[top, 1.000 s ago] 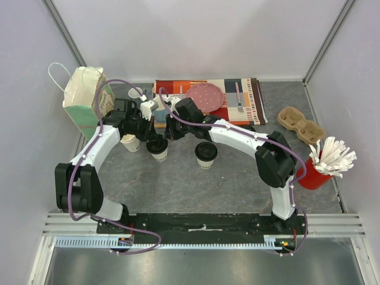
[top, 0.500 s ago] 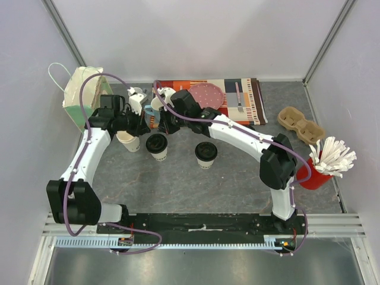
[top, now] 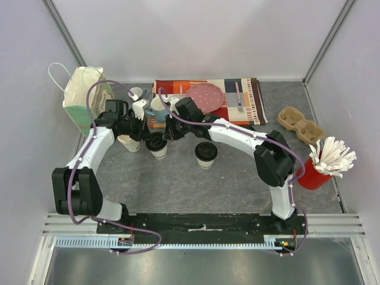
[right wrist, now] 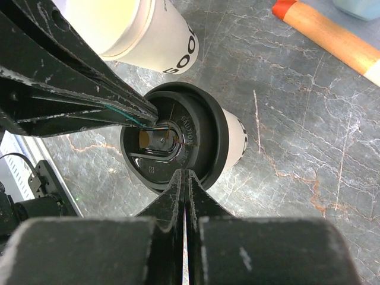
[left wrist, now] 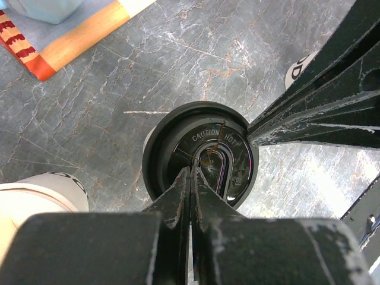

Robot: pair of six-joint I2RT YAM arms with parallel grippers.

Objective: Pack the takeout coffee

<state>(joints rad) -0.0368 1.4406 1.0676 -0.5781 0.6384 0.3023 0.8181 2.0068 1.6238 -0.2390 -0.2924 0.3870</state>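
1. Fingers [left wrist: 177, 199] of the left gripper [left wrist: 190, 175] are clenched on nothing, tips on a lid [left wrist: 172, 139]. The right gripper [right wrist: 185, 177] is likewise clenched and empty, at the lid's rim.
2. At left stands the bag [top: 83, 98]; the carrier [top: 301, 126] lies far right.
3. Under both tips the cup [top: 157, 148] stands between an unlidded cup [top: 129, 143] and a second lidded cup [top: 205, 154].
4. Capping seems the step in hand. Next: lift off, open, grip the cup's wall, keep it upright.
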